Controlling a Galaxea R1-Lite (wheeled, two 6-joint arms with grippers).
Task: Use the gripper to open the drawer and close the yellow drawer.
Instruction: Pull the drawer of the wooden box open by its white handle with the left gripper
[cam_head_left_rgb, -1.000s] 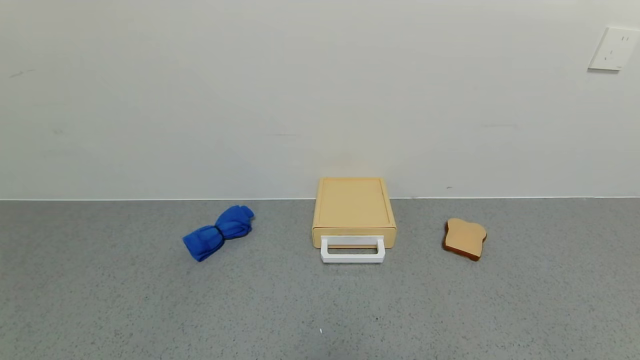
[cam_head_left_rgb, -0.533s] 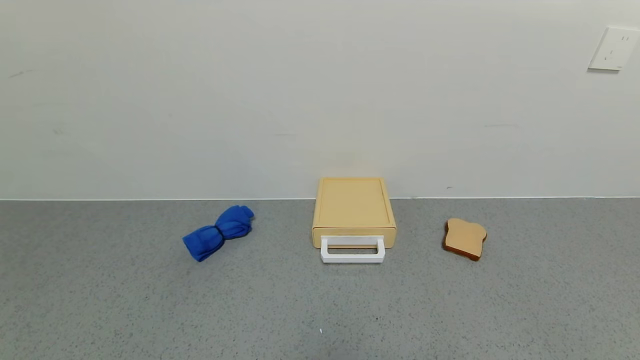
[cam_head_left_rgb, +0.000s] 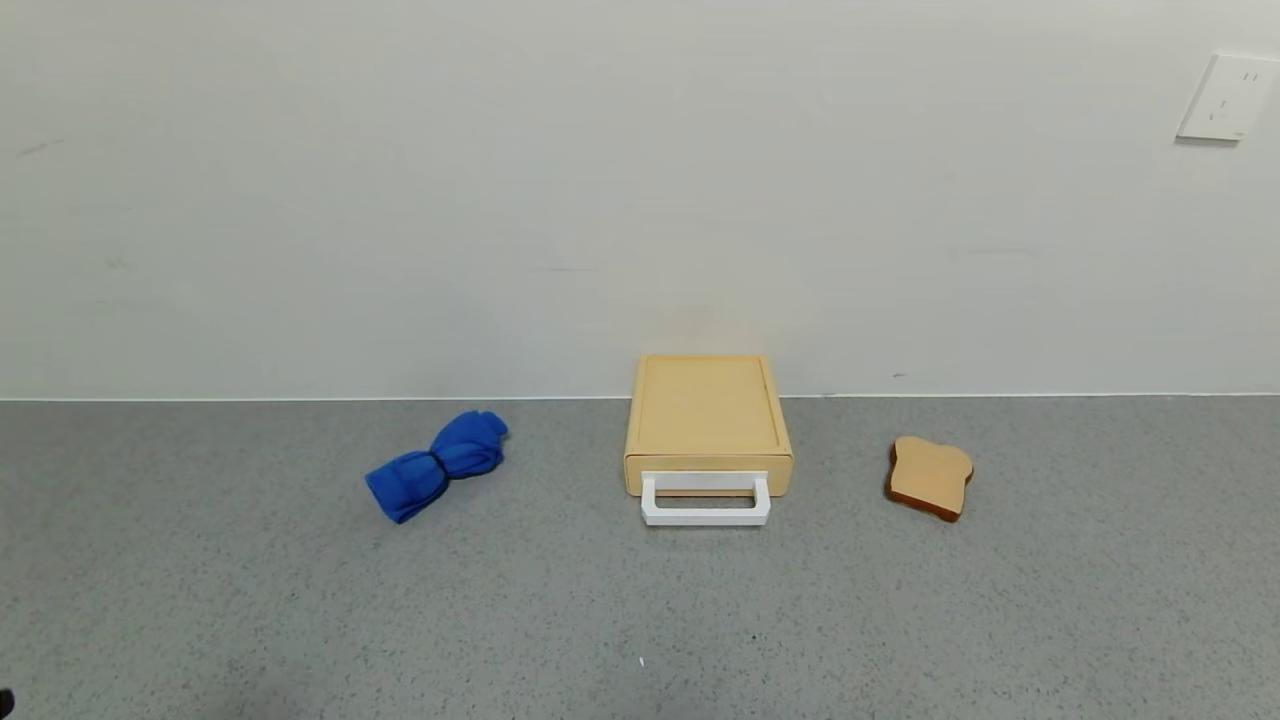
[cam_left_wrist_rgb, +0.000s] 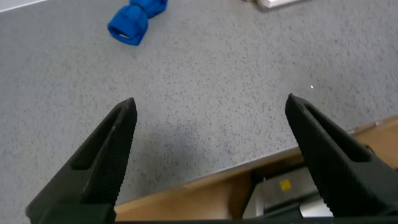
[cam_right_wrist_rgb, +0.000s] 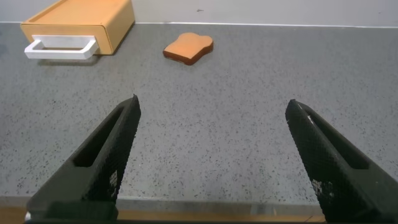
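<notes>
The speckled grey countertop spread beneath both sets of jaws and ran back to a plain white wall. The flat pale yellow plastic box stood against that wall, well ahead of the right gripper and off to its left side; its shallow yellow drawer sat fully pushed in, with the white rectangular loop handle sticking out from its front. The right gripper, black with pointed fingers, hovered well above the near part of the counter, its jaws spread wide and holding nothing. The left gripper, of the same black pointed make, hung over the counter's near edge, jaws likewise spread wide and empty. The rolled blue cloth bundle lay far ahead of the left jaws. The tan toast slice with a brown crust lay ahead of the right jaws, beside the box but apart from it.
</notes>
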